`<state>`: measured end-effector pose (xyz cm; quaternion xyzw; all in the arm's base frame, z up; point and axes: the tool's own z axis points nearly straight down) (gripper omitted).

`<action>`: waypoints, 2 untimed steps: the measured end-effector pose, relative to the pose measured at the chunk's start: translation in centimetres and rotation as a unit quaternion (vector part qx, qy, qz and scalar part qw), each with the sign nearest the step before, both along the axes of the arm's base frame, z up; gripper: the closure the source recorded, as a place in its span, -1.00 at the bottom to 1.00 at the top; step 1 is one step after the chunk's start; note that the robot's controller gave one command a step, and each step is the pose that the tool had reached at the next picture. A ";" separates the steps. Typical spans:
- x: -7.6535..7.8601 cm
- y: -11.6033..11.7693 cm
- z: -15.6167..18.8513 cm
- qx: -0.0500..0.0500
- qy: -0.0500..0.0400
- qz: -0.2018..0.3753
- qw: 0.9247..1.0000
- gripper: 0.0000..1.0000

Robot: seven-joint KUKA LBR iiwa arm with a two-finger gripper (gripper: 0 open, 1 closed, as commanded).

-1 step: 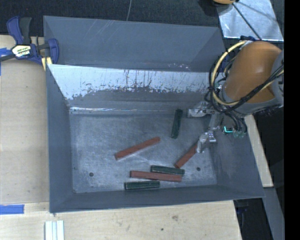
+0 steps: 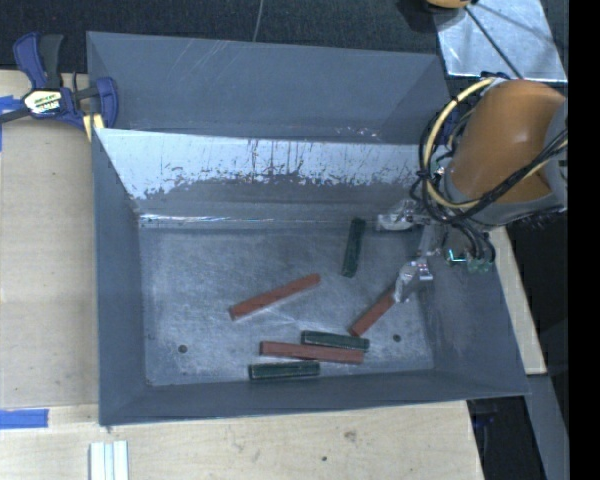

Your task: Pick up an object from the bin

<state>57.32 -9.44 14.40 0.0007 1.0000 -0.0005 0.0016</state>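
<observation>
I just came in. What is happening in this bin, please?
A robot arm reaches into the grey bin from the right, to pick one thing out. Its end effector is low on the bin's right side, by the upper end of a short red-brown stick. I cannot tell whether it touches that stick. Nothing looks lifted yet. A dark green stick lies just to its left, and four more sticks, red-brown and dark green, lie toward the front.
</observation>
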 end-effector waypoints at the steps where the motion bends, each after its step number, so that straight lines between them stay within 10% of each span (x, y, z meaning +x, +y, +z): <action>1: -1.6 -1.4 -6.8 -0.001 -0.009 0.031 0.999 1.00; 2: -1.6 -1.4 -6.8 -0.002 -0.009 0.031 0.999 1.00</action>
